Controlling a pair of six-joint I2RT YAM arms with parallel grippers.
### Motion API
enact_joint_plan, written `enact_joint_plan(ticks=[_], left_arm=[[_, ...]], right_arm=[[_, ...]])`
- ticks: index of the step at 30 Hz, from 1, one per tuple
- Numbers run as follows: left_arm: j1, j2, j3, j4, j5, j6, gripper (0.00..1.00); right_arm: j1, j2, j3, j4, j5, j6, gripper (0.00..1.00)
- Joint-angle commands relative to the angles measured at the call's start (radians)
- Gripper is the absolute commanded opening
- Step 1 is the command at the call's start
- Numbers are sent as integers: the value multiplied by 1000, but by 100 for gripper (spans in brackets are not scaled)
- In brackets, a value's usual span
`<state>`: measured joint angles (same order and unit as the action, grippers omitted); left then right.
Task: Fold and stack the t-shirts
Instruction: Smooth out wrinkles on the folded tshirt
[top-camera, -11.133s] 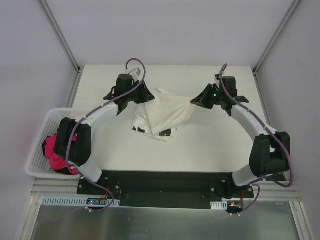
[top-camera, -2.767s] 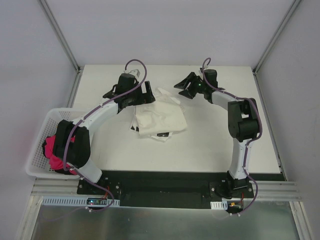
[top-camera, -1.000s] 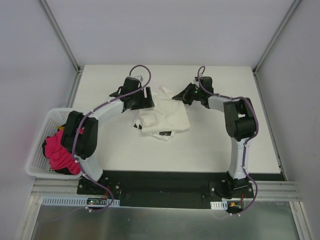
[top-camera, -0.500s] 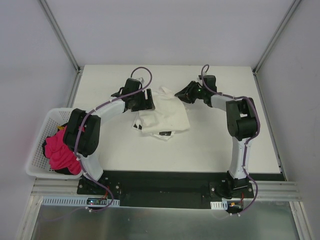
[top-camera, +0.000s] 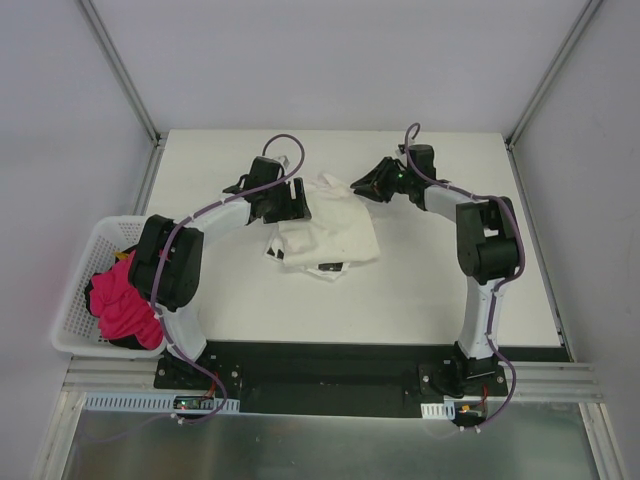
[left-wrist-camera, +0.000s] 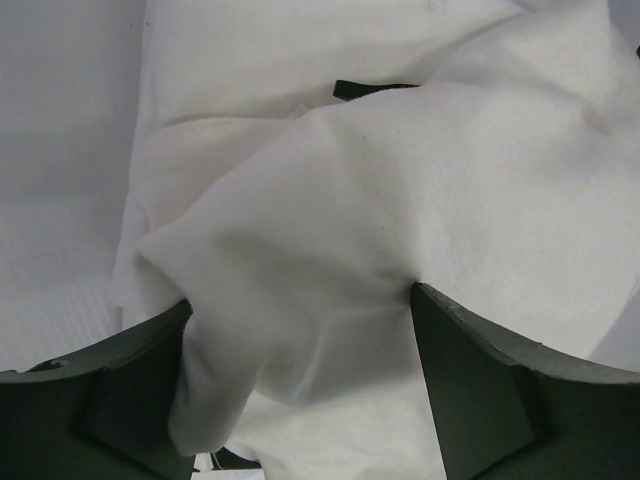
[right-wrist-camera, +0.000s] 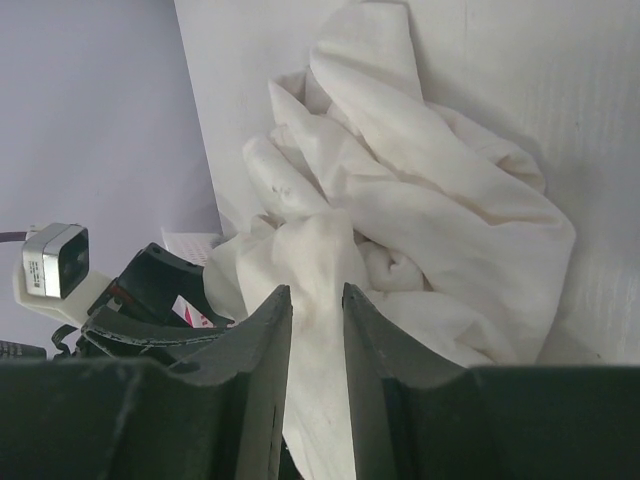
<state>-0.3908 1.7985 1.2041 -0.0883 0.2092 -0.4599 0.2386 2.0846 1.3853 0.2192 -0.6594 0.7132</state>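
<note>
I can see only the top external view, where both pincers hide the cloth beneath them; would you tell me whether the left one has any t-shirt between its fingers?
Observer: Yes. In the left wrist view the left pincer stands wide open, and a rounded fold of the crumpled t-shirts bulges between its fingers, touching both.
Operator: Thank you. And how does the right one stand?
Observer: In the right wrist view the right pincer shows only a narrow gap, with a strip of white cloth running through it. Whether that strip is pinched I cannot tell.
</note>
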Motion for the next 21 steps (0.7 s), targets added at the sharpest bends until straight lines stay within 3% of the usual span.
enact_joint_plan(ticks=[1,8,14,18,21], left_arm=[[6,7,32,24,29,-5,73],[9,5,29,24,25,-5,73],[10,4,26,25,24,-5,73],[12,1,23,25,21,-3,73],[12,4,23,24,22,-3,73]], right_arm=[[21,-51,4,2,1,-15,29],[22,-46,-9,6,3,-12,29],[30,-31,-11,28,0,8,17],[30,-29,-11,35,1,15,1],[28,-26,-3,35,3,19,1]])
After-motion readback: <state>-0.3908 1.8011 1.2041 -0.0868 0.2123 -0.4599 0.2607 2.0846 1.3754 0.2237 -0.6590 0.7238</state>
